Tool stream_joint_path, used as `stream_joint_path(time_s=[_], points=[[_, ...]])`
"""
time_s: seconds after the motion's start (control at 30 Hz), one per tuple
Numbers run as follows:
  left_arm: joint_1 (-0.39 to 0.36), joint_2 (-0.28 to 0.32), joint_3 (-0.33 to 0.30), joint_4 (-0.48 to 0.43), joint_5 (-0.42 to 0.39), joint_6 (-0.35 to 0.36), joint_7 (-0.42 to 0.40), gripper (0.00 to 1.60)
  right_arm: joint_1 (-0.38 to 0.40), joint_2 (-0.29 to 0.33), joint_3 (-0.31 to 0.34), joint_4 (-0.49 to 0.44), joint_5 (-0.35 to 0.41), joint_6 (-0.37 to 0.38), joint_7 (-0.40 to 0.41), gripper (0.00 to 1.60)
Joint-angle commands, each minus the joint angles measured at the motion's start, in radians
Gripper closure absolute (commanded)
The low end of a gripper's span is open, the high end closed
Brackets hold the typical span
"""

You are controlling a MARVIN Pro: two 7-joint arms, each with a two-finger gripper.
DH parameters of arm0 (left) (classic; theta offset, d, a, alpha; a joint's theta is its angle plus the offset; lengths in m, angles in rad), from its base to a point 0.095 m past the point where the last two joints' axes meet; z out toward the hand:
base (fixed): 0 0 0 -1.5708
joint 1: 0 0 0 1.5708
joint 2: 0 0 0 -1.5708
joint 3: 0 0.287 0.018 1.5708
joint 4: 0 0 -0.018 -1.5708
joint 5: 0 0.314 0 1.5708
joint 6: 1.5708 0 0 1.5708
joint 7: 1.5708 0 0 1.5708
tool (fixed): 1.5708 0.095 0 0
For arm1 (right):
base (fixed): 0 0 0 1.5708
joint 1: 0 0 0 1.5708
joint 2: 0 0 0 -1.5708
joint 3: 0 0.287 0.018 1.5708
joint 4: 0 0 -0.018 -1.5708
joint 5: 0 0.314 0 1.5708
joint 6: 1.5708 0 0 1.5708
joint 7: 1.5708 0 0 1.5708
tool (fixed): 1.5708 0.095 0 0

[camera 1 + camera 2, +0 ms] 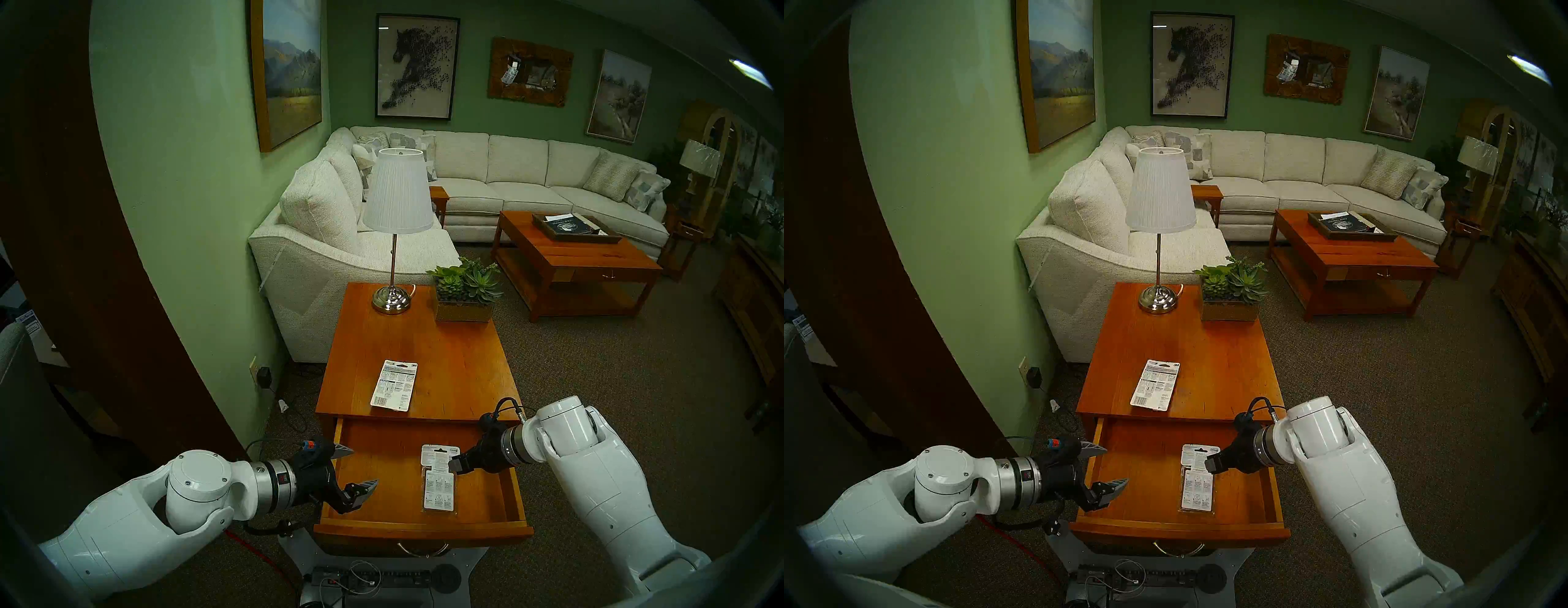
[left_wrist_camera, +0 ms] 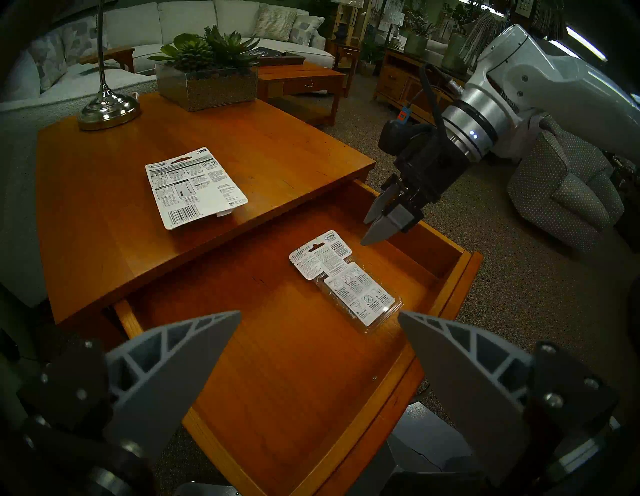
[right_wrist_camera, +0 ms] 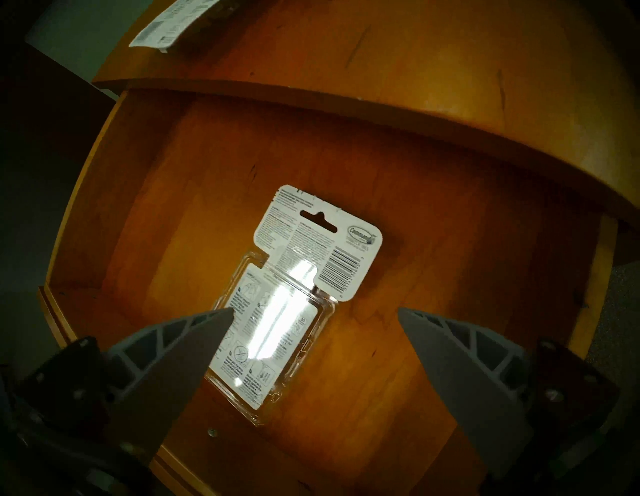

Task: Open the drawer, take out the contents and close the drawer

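Drawer [image 1: 424, 522] is pulled open; one card [image 1: 394, 385] is laid on the worktop [image 1: 462, 365], one blister pack [image 1: 439, 488] is left inside, right hand [image 1: 455, 463] spread above it, left hand [image 1: 354, 469] spread, empty.

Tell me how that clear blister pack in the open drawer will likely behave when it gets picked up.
The blister pack lies flat on the drawer floor, so getting under an edge may be awkward. Its glossy plastic shows strong glare, so it is probably slippery. It looks thin and likely light, and the shell may flex if squeezed by the open right end effector.
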Motion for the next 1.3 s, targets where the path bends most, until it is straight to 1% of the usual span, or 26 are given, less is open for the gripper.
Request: stream_joint_path(time_s=[0.0, 0.43, 1.03, 1.27], points=[[-0.009, 0.000, -0.013, -0.027, -0.003, -0.013, -0.001, 0.00, 0.018, -0.012, -0.003, 0.000, 0.002, -0.001, -0.007, 0.00], [-0.009, 0.000, -0.013, -0.026, -0.003, -0.013, -0.001, 0.00, 0.058, -0.041, -0.013, 0.078, 0.018, -0.001, -0.007, 0.00], [-0.010, -0.001, -0.012, -0.025, -0.002, -0.011, -0.002, 0.00, 0.175, -0.090, -0.058, 0.193, 0.009, -0.002, -0.017, 0.00], [-0.010, -0.001, -0.012, -0.025, -0.002, -0.011, -0.002, 0.00, 0.210, -0.112, -0.070, 0.246, -0.005, -0.001, -0.044, 0.00]])
